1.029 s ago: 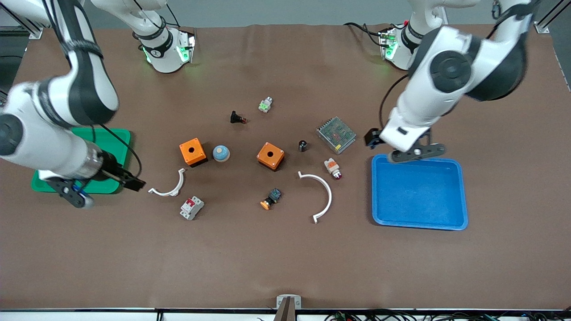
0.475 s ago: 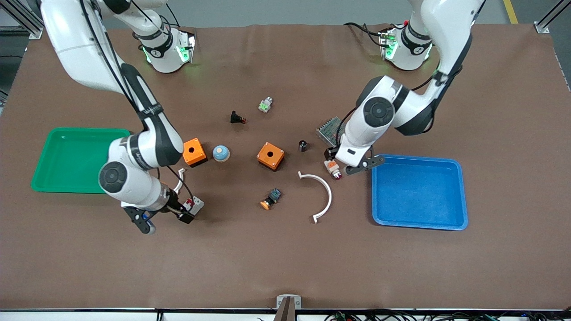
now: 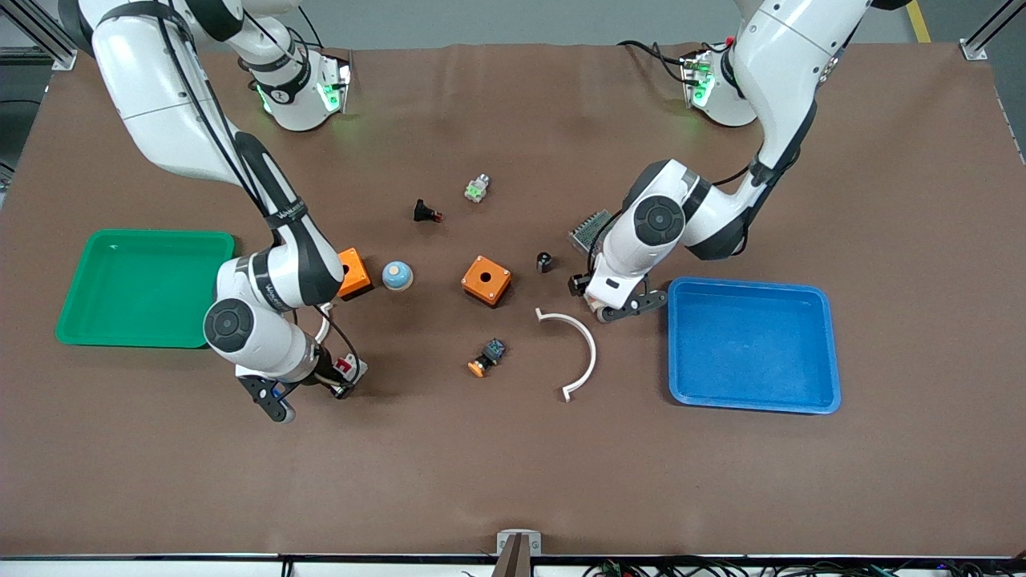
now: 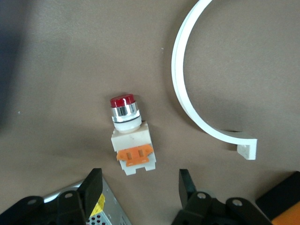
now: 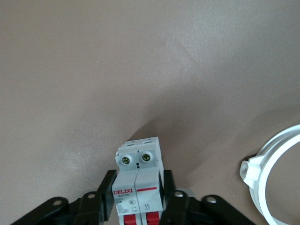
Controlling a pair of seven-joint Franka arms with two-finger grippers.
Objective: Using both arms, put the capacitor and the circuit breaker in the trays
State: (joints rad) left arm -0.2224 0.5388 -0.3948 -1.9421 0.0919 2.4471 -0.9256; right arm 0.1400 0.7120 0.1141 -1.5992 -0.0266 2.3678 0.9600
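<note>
— Right end effector, what does it do now?

— It is low at the circuit breaker, at the near part of the worktop toward the right arm's end. Its fingers stand on both sides of the block and seem to press it; I judge the grasp is being made. Next is a lift toward the green tray, I suppose.

— And the left end effector?

— Its fingers are apart, above the white-and-orange lamp piece. The capacitor is farther, just beside, untouched. So this arm can descend straight onto the lamp piece.

— Materials?

— The breaker is matte grey plastic with two screws; the capacitor is a tiny black cylinder; the white arc is smooth plastic.
</note>
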